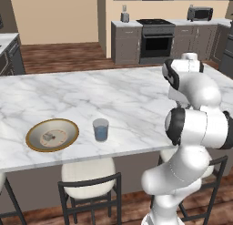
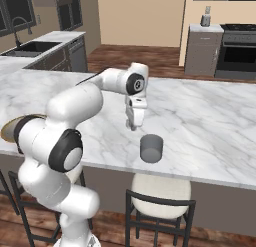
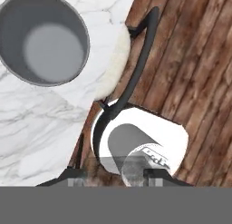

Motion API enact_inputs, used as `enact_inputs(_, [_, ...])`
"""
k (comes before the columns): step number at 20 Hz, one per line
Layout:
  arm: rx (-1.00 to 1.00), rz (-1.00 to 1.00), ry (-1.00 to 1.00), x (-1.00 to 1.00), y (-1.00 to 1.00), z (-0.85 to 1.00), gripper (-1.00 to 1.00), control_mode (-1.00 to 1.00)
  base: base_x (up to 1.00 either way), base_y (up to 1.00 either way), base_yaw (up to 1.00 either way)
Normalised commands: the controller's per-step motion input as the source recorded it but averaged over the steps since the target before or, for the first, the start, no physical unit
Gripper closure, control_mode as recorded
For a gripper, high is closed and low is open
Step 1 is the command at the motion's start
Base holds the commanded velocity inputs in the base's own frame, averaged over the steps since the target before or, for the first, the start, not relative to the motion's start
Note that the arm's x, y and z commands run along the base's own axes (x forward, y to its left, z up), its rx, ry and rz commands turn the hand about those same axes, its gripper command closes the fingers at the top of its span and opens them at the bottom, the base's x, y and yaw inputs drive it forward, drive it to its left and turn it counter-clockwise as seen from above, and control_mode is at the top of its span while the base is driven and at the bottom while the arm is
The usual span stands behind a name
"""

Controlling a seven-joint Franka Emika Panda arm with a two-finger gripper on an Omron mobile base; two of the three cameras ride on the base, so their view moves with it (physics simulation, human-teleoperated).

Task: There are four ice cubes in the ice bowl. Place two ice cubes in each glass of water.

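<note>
Tool clamps a pale ice cube beside the dark grey glass.

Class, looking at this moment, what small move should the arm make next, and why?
Probably shift the end effector sideways until it hangs over the dark grey glass. It appears to pinch a pale ice cube, yet in the hand view the glass's mouth lies off to one side, not beneath the fingertips.

A long white marble counter stands over dark-framed stools with pale seats on a brown wooden floor, and behind it are grey cabinets, a black oven and beige walls.
</note>
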Motion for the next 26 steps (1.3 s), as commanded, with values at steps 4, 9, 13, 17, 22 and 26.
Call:
enact_inputs(4, [0.0,0.0,-0.33,-0.1,-0.54,-0.24,1.0,-1.0,0.0,0.0,0.0])
enact_inputs(9, [0.0,0.02,-0.15,0.11,-0.48,-0.02,1.0,-1.0,0.0,0.0,0.0])
enact_inputs(13, [0.0,0.1,-0.02,0.26,-0.45,0.0,1.0,-1.0,0.0,0.0,0.0])
enact_inputs(17, [0.0,0.11,-0.04,0.28,-0.36,-0.16,1.0,-1.0,0.0,0.0,0.0])
enact_inputs(22, [0.0,0.1,-0.13,0.41,-0.1,-0.23,1.0,-1.0,0.0,0.0,0.0])
enact_inputs(26, [0.0,0.05,-0.12,0.34,0.0,-0.19,1.0,-1.0,0.0,0.0,0.0])
